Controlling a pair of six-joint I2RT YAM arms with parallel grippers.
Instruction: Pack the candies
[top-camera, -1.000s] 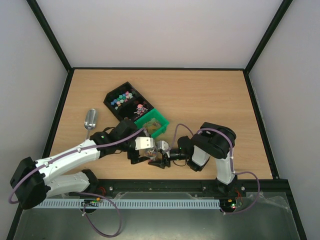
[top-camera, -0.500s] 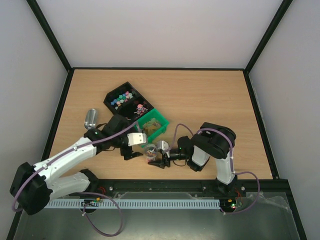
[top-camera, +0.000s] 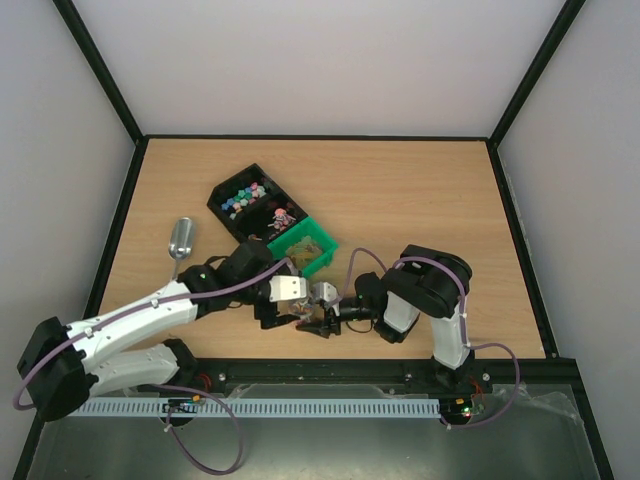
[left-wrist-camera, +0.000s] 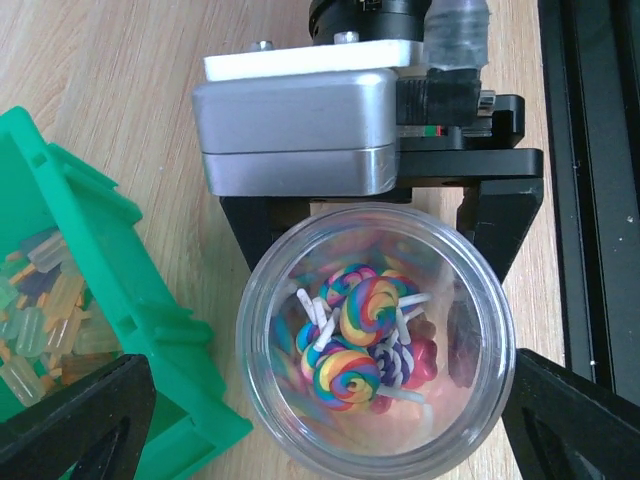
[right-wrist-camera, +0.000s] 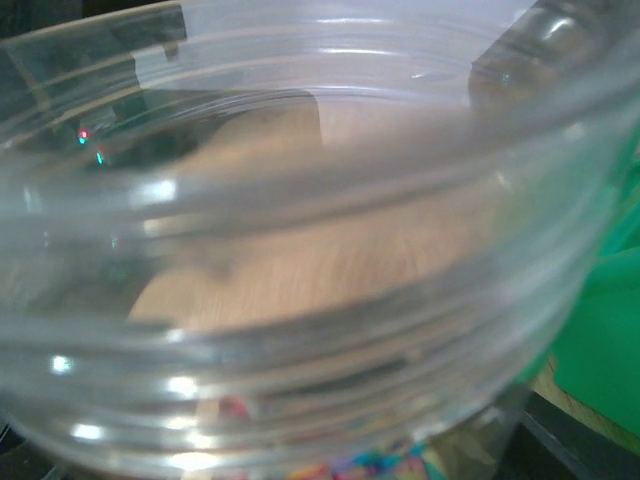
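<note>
Candies (left-wrist-camera: 365, 335): rainbow-swirl sweets on short white sticks, with a few pink and purple pieces, heaped at the bottom of a clear jar (left-wrist-camera: 470, 420). The jar stands upright and open-mouthed, directly under the left gripper (left-wrist-camera: 325, 430) and between the fingers of the right gripper (left-wrist-camera: 372, 240).

Right gripper: black fingers (left-wrist-camera: 245, 230) pressed against opposite sides of the jar wall, clamped on it. Its silver and white body lies just behind the jar. In its own wrist view the jar rim (right-wrist-camera: 300, 200) fills nearly the whole picture, blurred, with a strip of green at the right edge.

Left gripper: held above the jar mouth, pointing down. Its fingers (left-wrist-camera: 80, 420) are spread wide, one to each side of the jar, and hold nothing.

Green bin (left-wrist-camera: 130, 300): just beside the jar on one side of the left gripper, its wall near the glass; whether they touch cannot be told. It holds pale sweets (left-wrist-camera: 40, 300), translucent yellow, green and blue.

Black tray (top-camera: 225, 190): beyond the green bin, farther out from both grippers, its corner against the bin. It holds rows of small coloured sweets (top-camera: 243, 198).

Metal scoop (top-camera: 181, 238): lying on the table (top-camera: 420, 200), well apart from both grippers, out past the left arm's outer side.
</note>
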